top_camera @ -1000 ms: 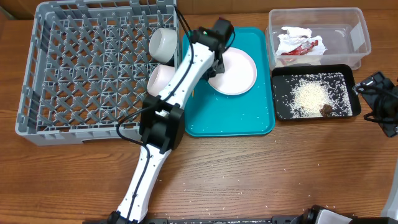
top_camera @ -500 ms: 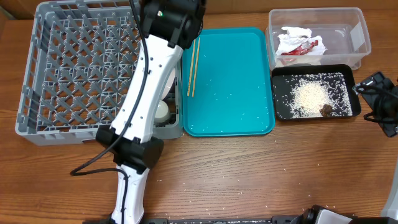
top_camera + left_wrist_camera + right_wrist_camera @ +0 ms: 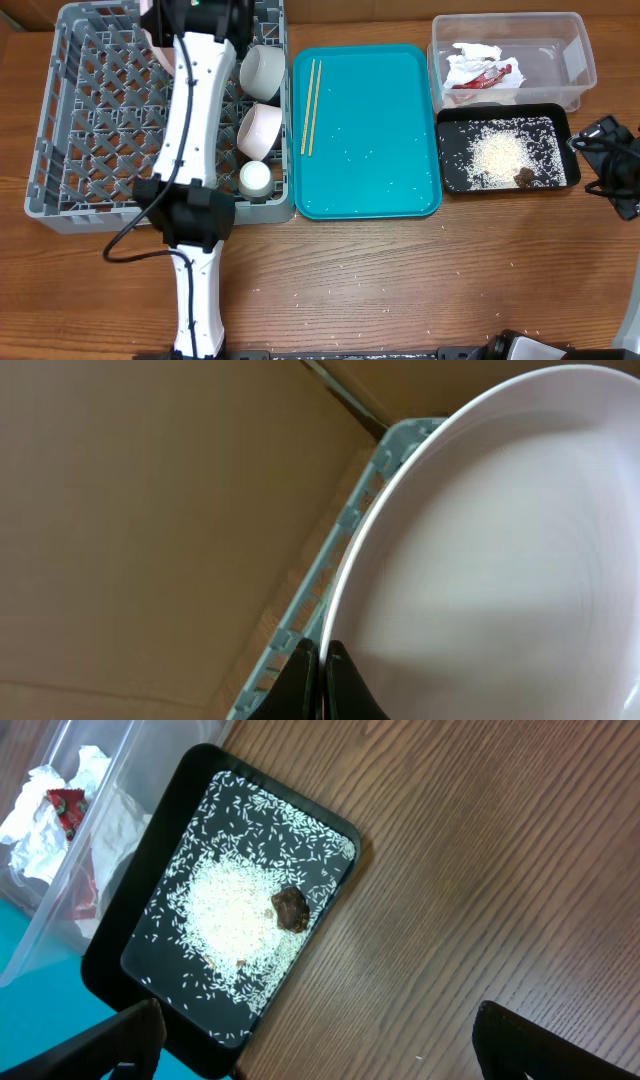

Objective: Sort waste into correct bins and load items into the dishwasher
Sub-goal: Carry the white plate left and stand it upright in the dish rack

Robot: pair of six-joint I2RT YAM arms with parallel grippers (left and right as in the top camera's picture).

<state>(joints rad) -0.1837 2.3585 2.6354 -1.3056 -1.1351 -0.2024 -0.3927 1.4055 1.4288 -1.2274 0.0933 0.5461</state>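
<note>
Jaws of left gripper [image 3: 319, 652] tight on glossy pale pink-white plate [image 3: 500, 560] rim; right gripper [image 3: 320, 1042] wide apart.

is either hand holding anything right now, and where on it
The left hand pinches the pink-white plate by its rim. The right hand is open and holds nothing.

No legible text, label, brand, number or sign anywhere; red wrapper [image 3: 487, 77], upper right, too small to read.
</note>
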